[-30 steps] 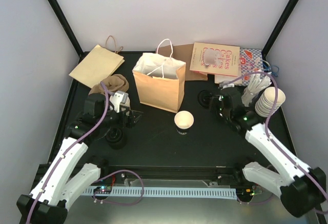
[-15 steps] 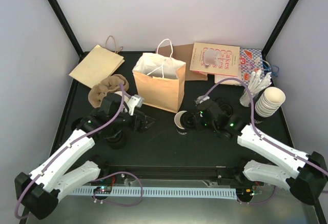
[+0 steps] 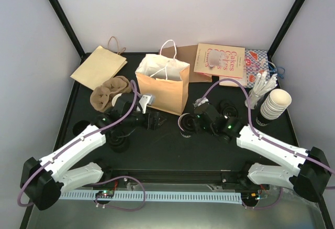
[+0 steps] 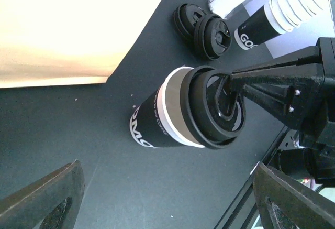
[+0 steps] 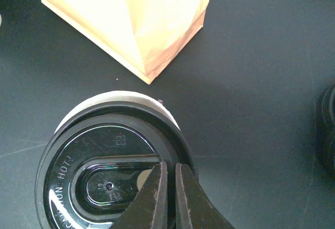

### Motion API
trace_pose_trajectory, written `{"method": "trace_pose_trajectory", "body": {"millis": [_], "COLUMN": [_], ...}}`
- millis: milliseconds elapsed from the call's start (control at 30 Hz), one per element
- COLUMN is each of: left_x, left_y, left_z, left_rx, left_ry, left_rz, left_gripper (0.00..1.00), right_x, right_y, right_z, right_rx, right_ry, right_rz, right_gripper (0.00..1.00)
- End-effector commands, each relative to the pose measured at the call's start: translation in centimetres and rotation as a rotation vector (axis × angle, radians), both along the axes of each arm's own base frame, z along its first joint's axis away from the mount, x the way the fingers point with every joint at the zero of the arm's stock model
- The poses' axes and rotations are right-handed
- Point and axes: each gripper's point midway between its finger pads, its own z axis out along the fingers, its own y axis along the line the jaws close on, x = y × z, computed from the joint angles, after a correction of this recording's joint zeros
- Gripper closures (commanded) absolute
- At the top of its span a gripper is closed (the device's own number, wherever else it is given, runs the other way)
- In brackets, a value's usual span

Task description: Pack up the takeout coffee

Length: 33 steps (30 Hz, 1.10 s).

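Note:
The takeout coffee cup [image 3: 183, 124], white with a black sleeve, stands in front of the tan paper bag [image 3: 162, 85]. In the left wrist view the cup [image 4: 157, 129] carries the black lid [image 4: 209, 119] over its mouth, slightly askew. My right gripper [image 3: 191, 123] is shut on the lid's rim; the right wrist view shows its fingertips [image 5: 170, 184] pinching the lid [image 5: 104, 171] above the cup's white rim [image 5: 120, 98]. My left gripper [image 3: 153, 119] is open and empty, just left of the cup, its fingers [image 4: 47, 197] at the frame's lower corners.
The bag stands upright and open behind the cup, also in the right wrist view [image 5: 131, 19]. Spare black lids [image 3: 226, 106] and stacked white cups [image 3: 275, 103] lie at right. A brown pulp tray [image 3: 110, 93] and a flat tan bag [image 3: 99, 66] sit at back left.
My right gripper has swung left from the spare lids, carrying a lid onto the cup. My left gripper has moved right toward the cup.

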Motion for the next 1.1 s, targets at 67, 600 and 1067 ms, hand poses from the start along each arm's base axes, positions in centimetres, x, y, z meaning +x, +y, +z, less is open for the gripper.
{"method": "trace_pose_trajectory", "body": {"millis": [67,600,1067], "left_x": [1.4,2.4,2.6], "left_y": [-1.7,-4.3,-5.2], "left_z": [1.1,-1.3,-1.5], "left_rx": [-0.085,-0.109,-0.134], "left_ry": [-0.011,0.059,0.073], "left_rz": [0.014,-0.033,-0.048], "left_gripper": [0.11,0.19,0.21], "right_x": [1.1,1.7,1.8], "right_y": [1.2,1.8,2.3], "right_z": [0.8,0.8,0.2], "right_rx": [0.022,0.034,0.009], "right_ry": [-0.061,-0.098,-0.076], "right_rz": [-0.001,-0.001,0.007], "right_gripper": [0.99,0.99,0.99]}}
